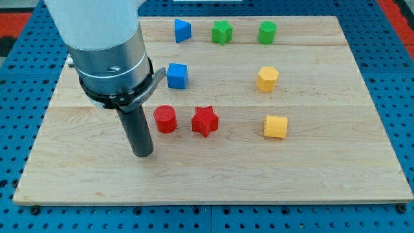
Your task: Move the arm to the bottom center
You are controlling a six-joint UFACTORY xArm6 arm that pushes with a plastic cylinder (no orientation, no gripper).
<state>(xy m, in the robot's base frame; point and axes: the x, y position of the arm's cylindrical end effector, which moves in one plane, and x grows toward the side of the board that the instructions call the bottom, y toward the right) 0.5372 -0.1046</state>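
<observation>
Tip: my tip (143,155), the lower end of the straight dark rod, rests on the pale wooden desk (213,184), left of centre and in the nearer half.
Rod axis: long axis close to upright, leaning slightly toward 11 o'clock as it rises into the silver-and-white arm body (107,52); the end points down at the desk.
Fingers: none on this arm; the rod holds nothing.
Nearest block: red cylinder block (165,119), at about 1 o'clock from the tip, near but apart.
Next: red star-shaped block (205,121), just beside the cylinder at its 3 o'clock.
Right side: yellow cube-like block (275,127), well apart at 3 o'clock; yellow hexagonal block (267,79) beyond it.
Middle: blue cube block (177,76), at 12 o'clock from the red cylinder.
Far row: blue wedge-shaped block (182,30), green star-shaped block (222,32), green cylinder block (267,32).
</observation>
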